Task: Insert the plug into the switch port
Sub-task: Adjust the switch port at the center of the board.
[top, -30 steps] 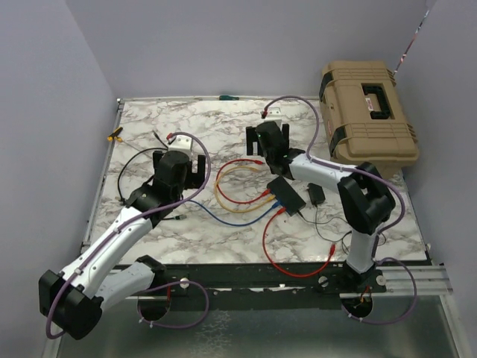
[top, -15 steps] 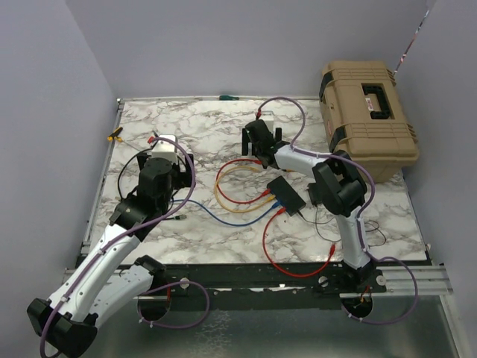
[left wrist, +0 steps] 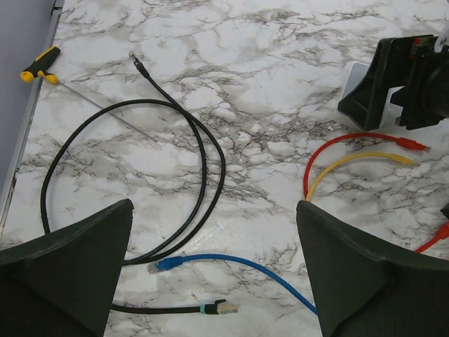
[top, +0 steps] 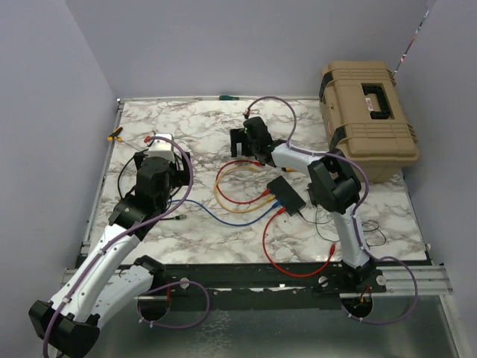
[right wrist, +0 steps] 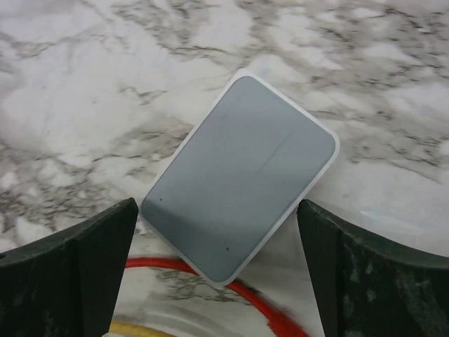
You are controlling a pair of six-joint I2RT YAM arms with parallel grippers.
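Change, left arm: has swung toward the left side of the table (top: pixel 209 123) since a second ago; the left gripper (left wrist: pixel 214 210) now hangs over the black cable (left wrist: pixel 203 151).
Change, right arm: the right gripper (right wrist: pixel 216 203) has moved left and down toward the table; its elbow has folded in beside the switch (top: pixel 287 194).
Unchanged: switch, cable loops and case (top: pixel 369 112) lie as before.
Left fingers: spread wide, empty.
Right fingers: spread wide, empty; the grey box (right wrist: pixel 238 175) lies below, between them.
Switch position: flat on the table, right of centre, nearer the bases than the right gripper; cable ends meet its left edge.
Count, arms and grippers: two each.
Count, switch, grey box, case: one each.
Count, loose plugs: five in the left wrist view, all lying on the table: red plug (left wrist: pixel 412 146), yellow plug (left wrist: pixel 403 160), blue plug (left wrist: pixel 165 265), two black-cable plugs (left wrist: pixel 219 307).
Count, screwdriver (left wrist: pixel 38 64): one, at the left edge.
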